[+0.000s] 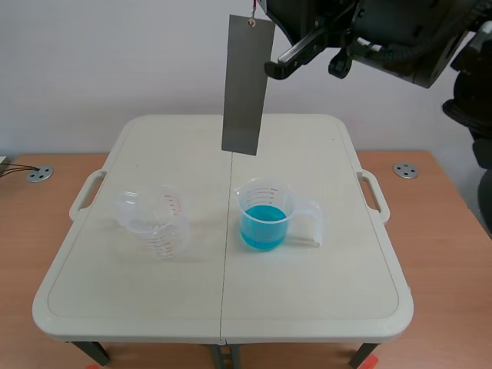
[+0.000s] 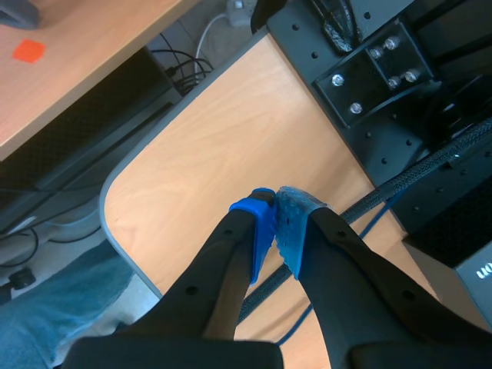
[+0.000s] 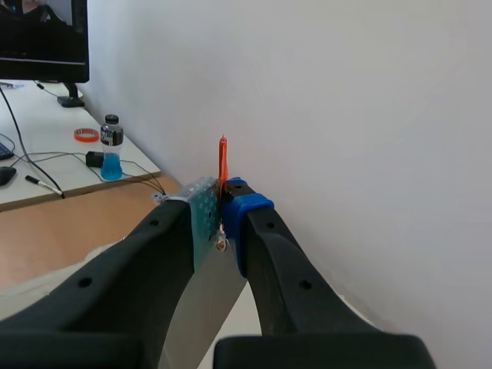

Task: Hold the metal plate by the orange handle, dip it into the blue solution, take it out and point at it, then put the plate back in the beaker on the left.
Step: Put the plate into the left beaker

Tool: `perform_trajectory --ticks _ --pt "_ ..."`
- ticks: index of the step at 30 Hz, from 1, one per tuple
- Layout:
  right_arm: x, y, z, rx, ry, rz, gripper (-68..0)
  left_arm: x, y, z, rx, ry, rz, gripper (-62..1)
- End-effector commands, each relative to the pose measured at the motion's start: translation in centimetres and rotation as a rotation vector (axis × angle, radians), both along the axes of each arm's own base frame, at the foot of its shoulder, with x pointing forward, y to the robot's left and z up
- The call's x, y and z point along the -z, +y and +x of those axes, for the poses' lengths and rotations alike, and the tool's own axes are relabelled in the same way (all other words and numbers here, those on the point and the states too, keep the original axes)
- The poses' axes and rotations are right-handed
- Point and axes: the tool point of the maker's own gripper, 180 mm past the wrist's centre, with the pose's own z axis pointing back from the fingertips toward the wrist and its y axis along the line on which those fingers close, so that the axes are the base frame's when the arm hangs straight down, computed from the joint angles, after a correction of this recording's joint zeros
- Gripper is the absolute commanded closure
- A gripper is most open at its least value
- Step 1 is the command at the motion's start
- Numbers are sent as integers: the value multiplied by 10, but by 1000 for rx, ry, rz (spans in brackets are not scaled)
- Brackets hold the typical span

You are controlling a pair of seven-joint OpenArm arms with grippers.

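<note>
Overhead, right tool (image 3: pixel 221 204) grips one metal plate (image 1: pixel 247 84) by its orange handle (image 3: pixel 223 160) above two beakers (image 1: pixel 156 223) (image 1: pixel 265 216); left tool (image 2: pixel 275 201) clenched.

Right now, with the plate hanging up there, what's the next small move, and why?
Probably lower the right pincer, steering the metal plate over the blue solution: the plate hangs high, clamped at its orange handle, its lower edge well above that beaker.

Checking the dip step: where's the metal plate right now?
In the scene view the metal plate hangs upright from the right gripper, raised over the middle of the table, its lower edge clear of the beaker of blue solution.
</note>
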Motion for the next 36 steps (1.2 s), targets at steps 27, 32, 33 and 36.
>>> perform_trajectory --ticks 27,32,33,36 --pt "-36 81 7 -206 -40 65 -15 -4 7 2 16 -8 14 -27" --pt "-29 92 10 -231 -17 54 -15 -4 7 -4 14 3 14 -27" --pt "-27 94 10 -238 -12 51 -15 -4 8 -4 14 3 15 -27" --pt "-20 101 13 -256 8 47 -15 -3 8 -5 15 9 19 -27"
